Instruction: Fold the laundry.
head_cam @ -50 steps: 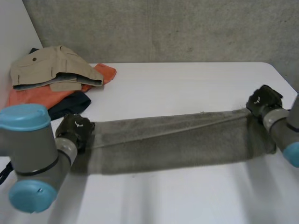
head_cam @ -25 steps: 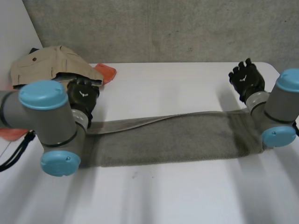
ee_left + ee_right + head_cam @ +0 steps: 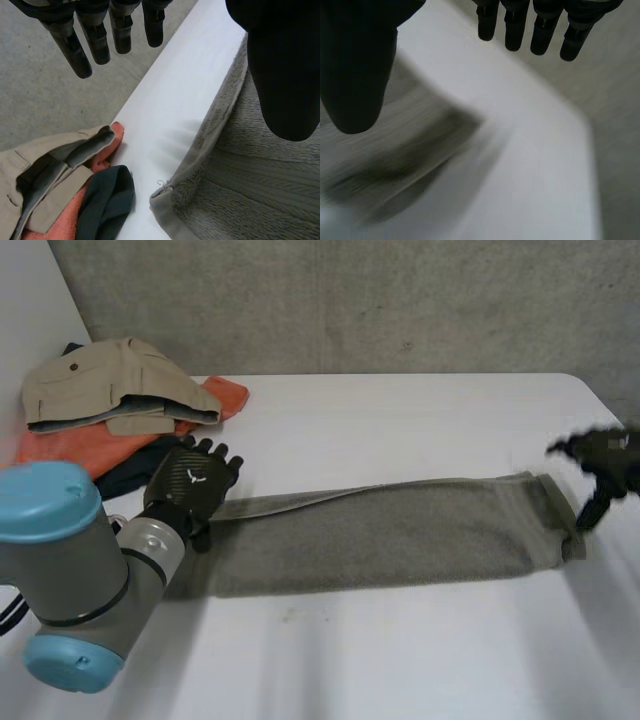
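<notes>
A grey-brown towel (image 3: 380,535) lies on the white table (image 3: 400,430) as a long folded strip running left to right. My left hand (image 3: 190,485) hovers over the strip's left end, open with its fingers spread and nothing in it. In the left wrist view its fingers (image 3: 95,40) are straight and well apart from the thumb, and the towel (image 3: 250,170) with its near corner lies below the palm. My right hand (image 3: 600,465) is off the strip's right end, open and empty. Its fingers (image 3: 515,30) are straight above the towel's end (image 3: 395,165).
A pile of clothes sits at the table's back left: a beige garment (image 3: 110,385) on an orange one (image 3: 70,445), with a dark one (image 3: 150,460) beside my left hand. The same beige (image 3: 40,165), orange (image 3: 107,150) and dark (image 3: 107,195) pieces lie beside the towel's corner.
Both hands have opened and let go of the towel's ends. The towel has settled flat on the table. My right hand has moved away to the right.
</notes>
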You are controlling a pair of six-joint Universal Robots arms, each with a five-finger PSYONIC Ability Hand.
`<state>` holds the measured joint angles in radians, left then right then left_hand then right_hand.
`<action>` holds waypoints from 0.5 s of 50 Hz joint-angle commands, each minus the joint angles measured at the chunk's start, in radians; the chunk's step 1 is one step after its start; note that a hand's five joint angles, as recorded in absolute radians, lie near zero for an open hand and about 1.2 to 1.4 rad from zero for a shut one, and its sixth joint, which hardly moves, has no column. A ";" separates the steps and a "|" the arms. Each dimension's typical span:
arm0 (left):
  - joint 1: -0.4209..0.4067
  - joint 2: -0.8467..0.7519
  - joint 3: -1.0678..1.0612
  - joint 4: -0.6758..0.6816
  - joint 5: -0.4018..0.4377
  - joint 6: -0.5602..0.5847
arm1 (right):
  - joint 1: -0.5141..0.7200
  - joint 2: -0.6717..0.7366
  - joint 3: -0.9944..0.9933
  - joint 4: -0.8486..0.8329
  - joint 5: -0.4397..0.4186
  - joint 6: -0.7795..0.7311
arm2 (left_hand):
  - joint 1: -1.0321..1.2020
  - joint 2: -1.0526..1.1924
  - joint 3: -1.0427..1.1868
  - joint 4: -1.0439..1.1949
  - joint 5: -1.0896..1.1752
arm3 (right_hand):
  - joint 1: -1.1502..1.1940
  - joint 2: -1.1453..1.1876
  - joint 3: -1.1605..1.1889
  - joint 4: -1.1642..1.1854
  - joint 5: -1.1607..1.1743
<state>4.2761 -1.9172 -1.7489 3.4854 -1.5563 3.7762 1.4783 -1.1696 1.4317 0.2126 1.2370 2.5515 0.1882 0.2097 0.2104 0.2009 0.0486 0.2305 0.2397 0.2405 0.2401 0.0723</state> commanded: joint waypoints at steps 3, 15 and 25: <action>0.033 -0.189 0.089 0.207 -0.002 0.004 | -0.078 0.004 0.219 -0.033 -0.129 -0.132 | -0.014 -0.035 -0.036 -0.026 -0.049 | 0.116 0.106 0.106 0.106 0.099; 0.126 -0.440 0.419 0.175 -0.018 0.099 | -0.079 0.015 0.351 -0.346 -0.114 -0.186 | 0.008 -0.014 -0.014 -0.005 -0.027 | 0.277 0.268 0.267 0.267 0.261; 0.114 -0.289 0.335 0.155 -0.016 0.085 | -0.078 0.027 0.346 -0.372 -0.105 -0.189 | 0.008 -0.014 -0.014 -0.005 -0.027 | 0.567 0.558 0.557 0.558 0.551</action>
<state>4.4022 -2.3131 -1.3426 3.6427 -1.5757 3.8810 1.3989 -1.1532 1.7861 -0.1579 1.1260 2.3616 0.1882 0.2097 0.2104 0.2009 0.0486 0.5788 0.5789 0.5797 0.5803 0.4026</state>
